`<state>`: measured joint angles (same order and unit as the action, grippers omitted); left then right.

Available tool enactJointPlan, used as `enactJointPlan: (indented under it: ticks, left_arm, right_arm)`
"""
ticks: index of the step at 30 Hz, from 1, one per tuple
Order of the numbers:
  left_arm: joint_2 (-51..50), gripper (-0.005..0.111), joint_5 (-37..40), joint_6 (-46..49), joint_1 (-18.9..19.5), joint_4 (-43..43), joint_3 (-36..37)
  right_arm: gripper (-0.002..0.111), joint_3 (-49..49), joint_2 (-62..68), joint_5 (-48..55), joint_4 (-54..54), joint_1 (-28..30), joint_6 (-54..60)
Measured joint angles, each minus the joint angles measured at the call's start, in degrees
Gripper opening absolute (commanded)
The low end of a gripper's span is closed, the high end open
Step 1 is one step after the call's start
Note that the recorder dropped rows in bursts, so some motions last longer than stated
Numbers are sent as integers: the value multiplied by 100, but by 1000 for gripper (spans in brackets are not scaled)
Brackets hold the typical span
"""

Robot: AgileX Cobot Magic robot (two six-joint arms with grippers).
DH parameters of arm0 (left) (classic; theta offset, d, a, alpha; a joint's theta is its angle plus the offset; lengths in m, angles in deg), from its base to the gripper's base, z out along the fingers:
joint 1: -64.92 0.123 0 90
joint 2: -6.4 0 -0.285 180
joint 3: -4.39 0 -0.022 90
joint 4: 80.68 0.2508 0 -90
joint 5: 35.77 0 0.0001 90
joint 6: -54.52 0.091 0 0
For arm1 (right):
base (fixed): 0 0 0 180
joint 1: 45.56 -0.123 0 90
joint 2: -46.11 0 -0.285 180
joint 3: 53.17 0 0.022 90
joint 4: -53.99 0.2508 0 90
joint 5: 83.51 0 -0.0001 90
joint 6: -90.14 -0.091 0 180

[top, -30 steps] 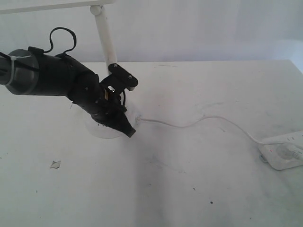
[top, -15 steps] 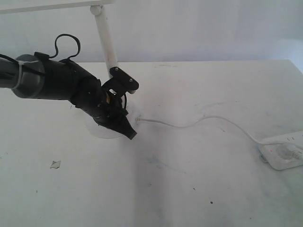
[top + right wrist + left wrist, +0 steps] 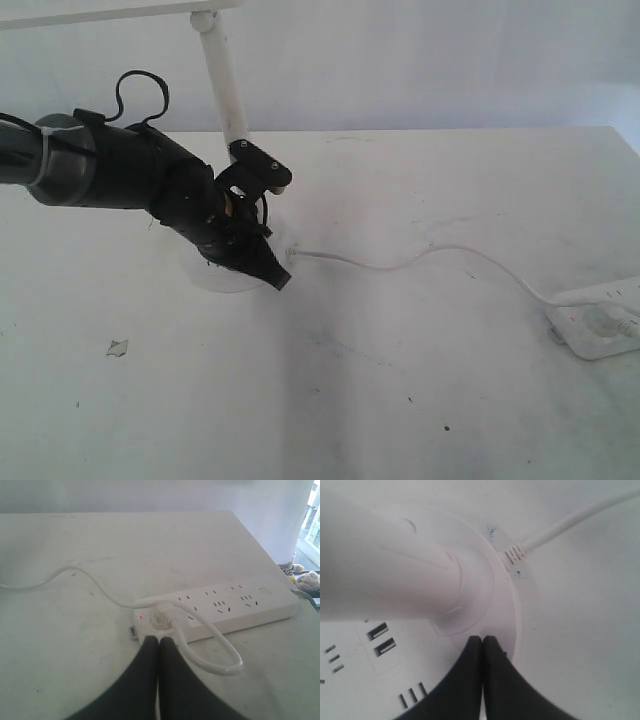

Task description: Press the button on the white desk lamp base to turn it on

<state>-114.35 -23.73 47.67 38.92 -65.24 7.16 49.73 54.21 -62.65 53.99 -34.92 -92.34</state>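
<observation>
The white desk lamp base (image 3: 213,276) lies at the left of the table, largely covered by my left arm. Its slanted stem (image 3: 224,88) rises behind it. My left gripper (image 3: 278,279) is shut with nothing in it, its tips down at the base's near right rim, close to where the cord (image 3: 400,263) enters. In the left wrist view the closed tips (image 3: 482,639) sit on the base's top (image 3: 502,610) just inside the rim, beside the stem's foot (image 3: 465,595). I cannot pick out the button with certainty; a faint arc (image 3: 410,525) shows beyond the stem. My right gripper (image 3: 159,640) is shut.
Dark socket slots (image 3: 381,639) mark the base's top. The thin cord runs right to a rectangular white power strip (image 3: 600,318) at the table's right edge, seen close by the right gripper as the power strip (image 3: 240,605) with a plug (image 3: 162,616). A small scrap (image 3: 117,347) lies front left.
My left arm has shifted slightly to the right over the base, and its shut tips stay at the rim by the cord.
</observation>
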Motion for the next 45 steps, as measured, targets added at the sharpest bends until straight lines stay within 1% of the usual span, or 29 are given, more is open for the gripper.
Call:
enactJointPlan:
  ticks: [7,15,17,18,20,24,28,32,35,37,45]
  left_arm:
    - [-200,0,107,110,44,-79,-140]
    - [-178,0,-24,267,58,-102,-156]
    - [-11,0,149,289,58,-126,-113]
    - [175,0,456,306,83,-109,-36]
    - [493,0,787,346,129,-109,55]
    - [1484,0,866,391,129,-277,59]
    - [2125,0,1193,415,129,-522,109]
    - [2618,0,1266,415,129,-537,651]
    - [2959,0,1197,415,129,-537,1186]
    - [3214,0,1040,391,129,-547,1551]
    - [4596,0,-13,-227,129,-556,3114]
  right_arm:
    - [0,0,0,0,0,0,0]
    - [0,0,0,0,0,0,0]
    - [0,0,0,0,0,0,0]
    - [0,0,0,0,0,0,0]
    - [0,0,0,0,0,0,0]
    - [0,0,0,0,0,0,-4]
    - [0,0,0,0,0,0,-4]
    - [0,0,0,0,0,0,-4]
    - [0,0,0,0,0,0,-4]
    - [0,0,0,0,0,0,-4]
    - [0,0,0,0,0,0,-4]
